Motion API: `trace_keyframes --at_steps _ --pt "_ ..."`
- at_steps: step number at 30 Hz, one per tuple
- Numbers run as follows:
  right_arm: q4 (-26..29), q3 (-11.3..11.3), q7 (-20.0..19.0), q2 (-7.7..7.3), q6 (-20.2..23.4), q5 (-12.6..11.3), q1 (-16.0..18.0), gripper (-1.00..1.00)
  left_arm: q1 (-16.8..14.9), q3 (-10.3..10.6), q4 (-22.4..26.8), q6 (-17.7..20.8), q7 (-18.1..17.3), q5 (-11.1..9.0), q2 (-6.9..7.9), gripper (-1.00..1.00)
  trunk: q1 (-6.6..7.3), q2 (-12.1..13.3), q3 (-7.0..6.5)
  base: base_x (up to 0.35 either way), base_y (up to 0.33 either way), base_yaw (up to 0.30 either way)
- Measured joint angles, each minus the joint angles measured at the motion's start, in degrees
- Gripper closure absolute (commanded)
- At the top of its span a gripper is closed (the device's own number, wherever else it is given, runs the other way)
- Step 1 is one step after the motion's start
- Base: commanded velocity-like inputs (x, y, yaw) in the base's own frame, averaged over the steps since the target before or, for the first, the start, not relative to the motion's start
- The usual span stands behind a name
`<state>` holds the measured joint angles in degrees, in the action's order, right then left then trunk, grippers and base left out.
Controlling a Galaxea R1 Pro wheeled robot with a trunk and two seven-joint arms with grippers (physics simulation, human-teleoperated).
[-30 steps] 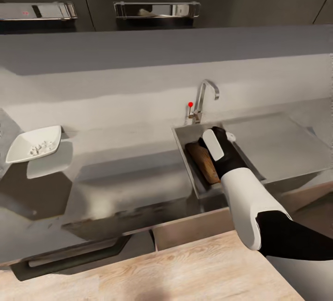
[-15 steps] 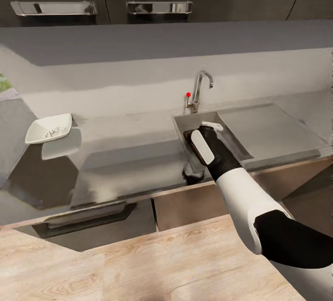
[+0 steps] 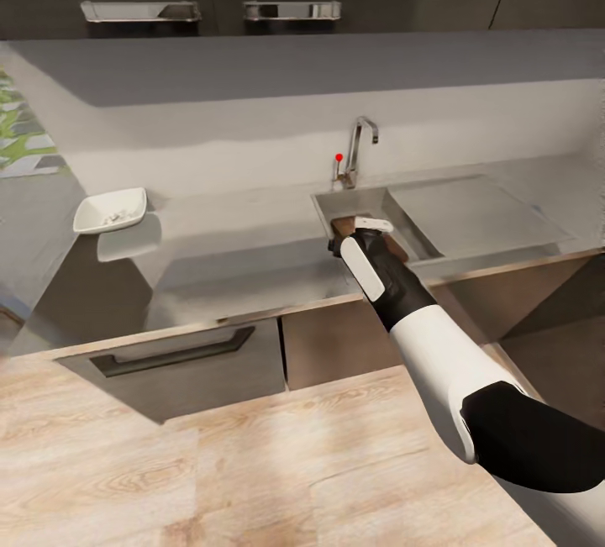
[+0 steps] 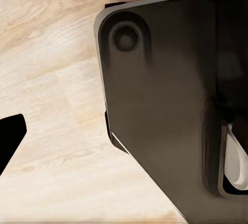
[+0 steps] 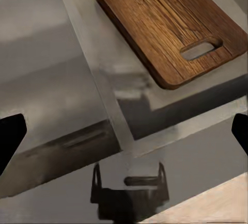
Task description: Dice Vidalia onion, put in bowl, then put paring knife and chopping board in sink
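Observation:
The dark-brown chopping board (image 5: 165, 28) lies flat in the grey sink (image 5: 98, 79); in the head view one corner of the chopping board (image 3: 339, 228) shows past my right arm. My right gripper (image 5: 124, 133) hangs open and empty above the near rim of the sink (image 3: 374, 194), its fingertips (image 5: 10, 136) wide apart. The white bowl (image 3: 110, 211) stands far left on the countertop (image 3: 235, 253), with small white bits of diced onion (image 3: 112, 215) inside. The paring knife is out of view. My left gripper's one visible fingertip (image 4: 10, 136) sits far out to the side over the wooden floor.
A chrome tap (image 3: 361, 144) with a red knob (image 3: 339, 157) rises behind the sink, and a flat drainboard (image 3: 470, 211) lies to its right. Below the counter a dark drawer (image 3: 168, 354) is shut. Pale wood floor (image 3: 252, 463) spreads in front.
The head view has pulled back and shifted, so the counter looks farther away. My right gripper has drawn back from over the board toward the sink's near rim.

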<state>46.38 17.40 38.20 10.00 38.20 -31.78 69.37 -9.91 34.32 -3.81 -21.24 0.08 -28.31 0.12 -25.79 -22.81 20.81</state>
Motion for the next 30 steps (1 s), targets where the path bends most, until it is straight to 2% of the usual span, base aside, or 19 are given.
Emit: trace_keyframes --at_steps 23,30 --pt "-1.36 -0.01 -0.96 0.0 -0.03 0.16 0.0 -1.0 0.0 0.0 0.01 0.01 0.0 -0.02 0.0 -1.0 0.0 0.0 0.0 -0.338 0.0 0.0" --pt "-5.61 -0.03 -6.2 0.0 -0.47 0.41 0.0 -1.0 0.01 0.0 0.02 0.01 0.0 -0.02 0.0 -1.0 0.0 0.0 0.0 -0.302 0.0 0.0"
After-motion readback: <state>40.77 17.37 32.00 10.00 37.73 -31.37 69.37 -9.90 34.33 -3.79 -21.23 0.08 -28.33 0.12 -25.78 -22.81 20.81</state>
